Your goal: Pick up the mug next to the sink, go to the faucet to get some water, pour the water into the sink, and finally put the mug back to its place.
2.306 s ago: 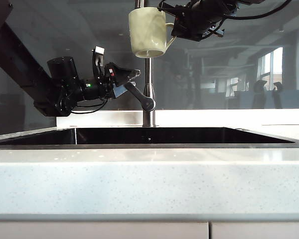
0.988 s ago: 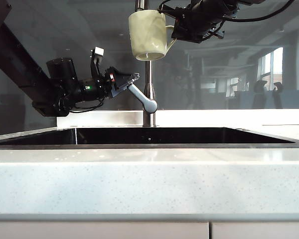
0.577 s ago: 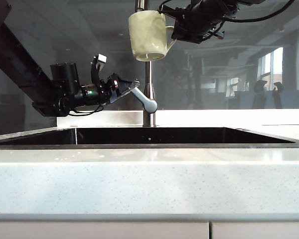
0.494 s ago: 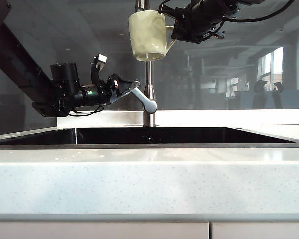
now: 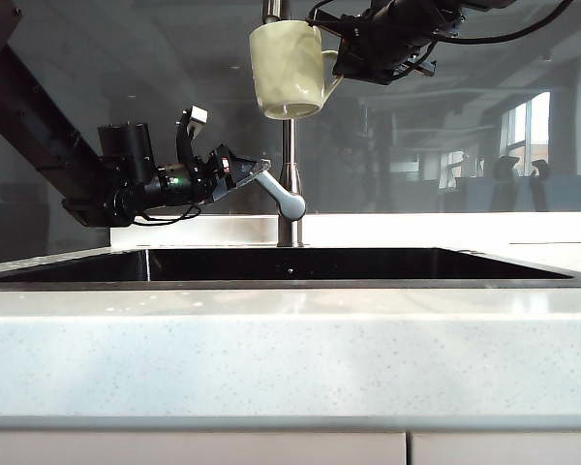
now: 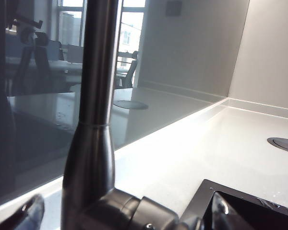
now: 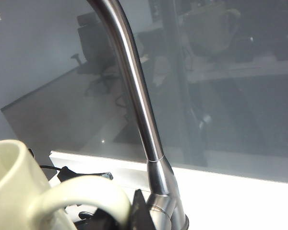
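Up front runs the pale speckled counter, and just behind its edge lies the sink, a wide dark basin with a thin metal rim. At the back of the basin the faucet rises as a slim metal pipe, its lever slanting up to the left from the base. The left gripper sits right at the tip of that lever with its jaws spread wide, one finger to each side of the tip; whether they touch the metal I can't tell. The left wrist view shows the pipe very close, with pale counter behind it. High up, the right gripper is clamped on the loop handle of the mug. The cream-green mug hangs upright in front of the pipe, well above the basin. In the right wrist view, the mug shows at the frame's edge with the curved pipe beyond it.
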`<action>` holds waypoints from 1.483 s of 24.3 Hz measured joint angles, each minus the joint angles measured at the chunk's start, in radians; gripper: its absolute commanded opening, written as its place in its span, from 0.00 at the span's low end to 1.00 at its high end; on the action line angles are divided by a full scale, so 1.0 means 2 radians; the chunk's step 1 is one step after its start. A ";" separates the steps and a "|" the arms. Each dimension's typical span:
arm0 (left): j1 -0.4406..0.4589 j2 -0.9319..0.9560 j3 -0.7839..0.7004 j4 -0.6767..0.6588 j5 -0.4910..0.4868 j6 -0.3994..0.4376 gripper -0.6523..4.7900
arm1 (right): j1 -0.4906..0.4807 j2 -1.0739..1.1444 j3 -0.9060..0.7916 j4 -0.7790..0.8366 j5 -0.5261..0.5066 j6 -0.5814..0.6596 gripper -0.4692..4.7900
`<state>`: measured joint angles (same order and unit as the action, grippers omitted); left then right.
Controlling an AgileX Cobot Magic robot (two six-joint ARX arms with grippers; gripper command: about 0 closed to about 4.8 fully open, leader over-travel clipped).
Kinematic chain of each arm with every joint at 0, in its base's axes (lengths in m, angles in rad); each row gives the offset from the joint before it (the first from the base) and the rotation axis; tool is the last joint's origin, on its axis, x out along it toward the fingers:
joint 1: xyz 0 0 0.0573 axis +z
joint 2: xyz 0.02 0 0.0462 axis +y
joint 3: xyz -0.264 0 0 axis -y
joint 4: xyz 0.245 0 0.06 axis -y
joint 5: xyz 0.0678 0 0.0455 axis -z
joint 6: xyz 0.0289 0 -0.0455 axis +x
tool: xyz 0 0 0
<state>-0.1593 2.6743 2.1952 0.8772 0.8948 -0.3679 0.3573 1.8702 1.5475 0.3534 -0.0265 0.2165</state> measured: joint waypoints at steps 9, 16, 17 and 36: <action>0.000 0.000 0.000 0.001 -0.048 0.016 1.00 | 0.000 0.000 0.000 0.000 0.000 0.000 0.08; 0.000 -0.001 0.000 0.001 -0.109 0.030 1.00 | 0.000 0.000 0.000 0.000 0.000 0.000 0.08; 0.001 -0.001 0.000 0.001 -0.115 0.030 1.00 | 0.000 0.000 0.000 0.000 0.000 0.000 0.08; 0.015 -0.001 0.000 0.155 -0.002 -0.140 1.00 | -0.008 -0.038 0.000 -0.080 0.003 -0.217 0.08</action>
<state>-0.1284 2.6717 2.1956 1.1877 0.8898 -0.6483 0.3416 1.7950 1.5467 0.1944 -0.0208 -0.2180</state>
